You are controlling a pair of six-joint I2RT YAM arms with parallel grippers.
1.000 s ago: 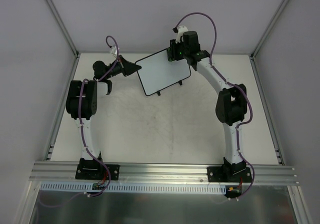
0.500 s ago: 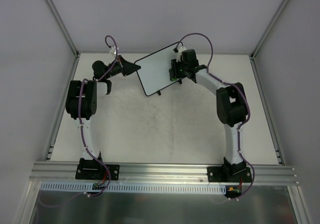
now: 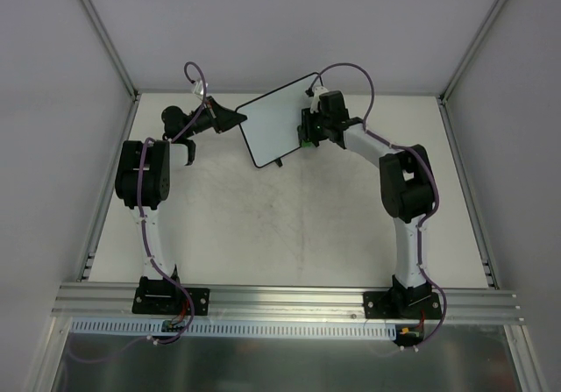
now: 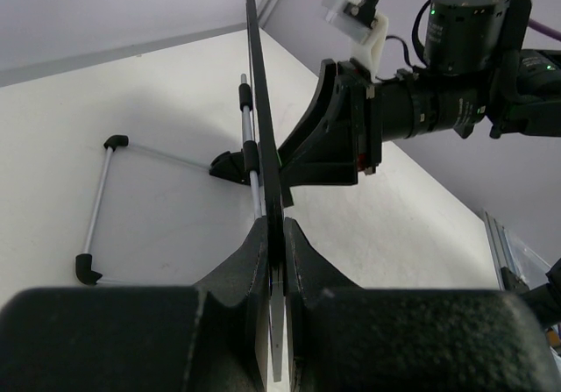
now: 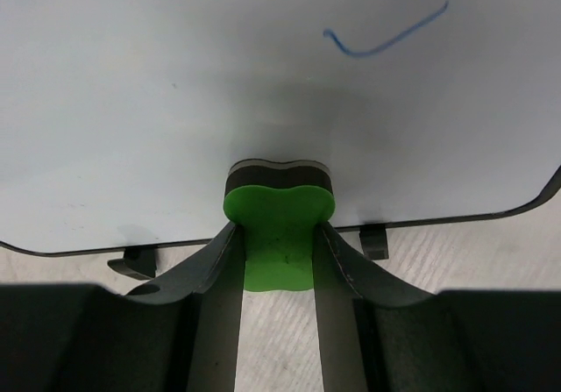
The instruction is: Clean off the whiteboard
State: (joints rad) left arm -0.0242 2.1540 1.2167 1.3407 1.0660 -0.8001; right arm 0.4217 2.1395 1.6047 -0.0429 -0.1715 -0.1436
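The whiteboard point(image 3: 276, 122) stands tilted at the back of the table. My left gripper point(image 3: 233, 120) is shut on its left edge; in the left wrist view the board point(image 4: 259, 103) shows edge-on between the fingers point(image 4: 254, 260). My right gripper point(image 3: 306, 134) is shut on a green eraser point(image 5: 279, 221) with a dark felt face pressed on the board point(image 5: 158, 103) near its lower edge. Blue marks point(image 5: 386, 41) show on the board above and to the right of the eraser. The right gripper point(image 5: 279, 260) faces the board square on.
Two black feet of the board's stand rest on the white table point(image 3: 289, 225). The wire stand point(image 4: 101, 203) with black tips shows behind the board. Grey walls and metal rails point(image 3: 110, 181) enclose the table. The right arm's wrist point(image 4: 438, 103) is close beside the board.
My right gripper has slid with the eraser from the board's top right corner down toward its lower edge. The left gripper and board have stayed put.
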